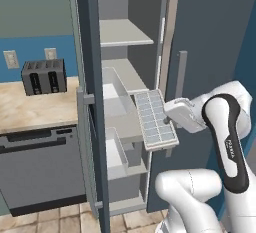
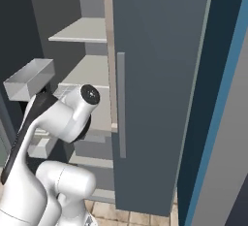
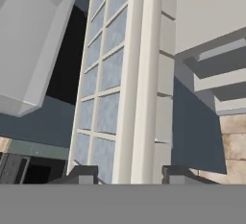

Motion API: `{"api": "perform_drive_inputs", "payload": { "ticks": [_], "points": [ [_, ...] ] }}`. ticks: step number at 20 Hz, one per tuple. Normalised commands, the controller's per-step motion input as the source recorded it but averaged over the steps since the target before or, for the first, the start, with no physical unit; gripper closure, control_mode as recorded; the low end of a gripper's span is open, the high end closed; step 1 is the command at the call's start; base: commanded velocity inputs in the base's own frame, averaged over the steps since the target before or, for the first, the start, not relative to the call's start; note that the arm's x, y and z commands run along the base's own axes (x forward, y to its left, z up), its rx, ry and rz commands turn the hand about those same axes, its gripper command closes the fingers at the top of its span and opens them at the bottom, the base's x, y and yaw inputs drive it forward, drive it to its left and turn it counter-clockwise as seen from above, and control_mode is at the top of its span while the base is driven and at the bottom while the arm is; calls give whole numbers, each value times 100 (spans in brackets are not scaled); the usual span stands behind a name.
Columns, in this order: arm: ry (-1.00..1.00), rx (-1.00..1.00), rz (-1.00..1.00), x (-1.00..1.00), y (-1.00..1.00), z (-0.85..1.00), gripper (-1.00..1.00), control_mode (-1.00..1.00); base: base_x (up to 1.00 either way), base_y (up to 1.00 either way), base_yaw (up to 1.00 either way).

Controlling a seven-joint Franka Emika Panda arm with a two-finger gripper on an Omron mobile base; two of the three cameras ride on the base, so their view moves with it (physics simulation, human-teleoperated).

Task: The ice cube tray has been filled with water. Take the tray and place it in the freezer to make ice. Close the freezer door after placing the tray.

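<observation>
Fingers [image 3: 126, 174] pinching the ice cube tray [image 1: 155, 119] by its long edge, freezer [image 1: 127, 77] open at 11 o'clock.

Far end of ice cube tray [image 3: 122, 74] beyond hand view's top edge; freezer door [image 1: 90, 102] top cropped.

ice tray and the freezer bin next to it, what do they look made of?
Ice tray: looks like matte pale grey-white plastic, with thick moulded cell walls; the cells carry a bluish sheen, likely water. Freezer bin: looks like thin pale grey-white plastic, its walls opaque. Rendered scene, so both are guesses.
</observation>
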Motion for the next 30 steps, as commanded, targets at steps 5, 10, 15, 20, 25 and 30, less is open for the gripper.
{"api": "perform_drive_inputs", "payload": {
  "ticks": [5,10,15,20,25,30],
  "points": [
    [0,0,-8,12,0,0,100,-100,0,0,0],
    [0,0,-1,14,0,0,100,-100,0,0,0],
    [0,0,0,14,0,0,100,-100,0,0,0],
    [0,0,0,18,0,0,100,-100,0,0,0],
    [0,0,0,21,0,0,100,-100,0,0,0],
    [0,0,0,23,0,0,100,-100,0,0,0]
  ]
}}
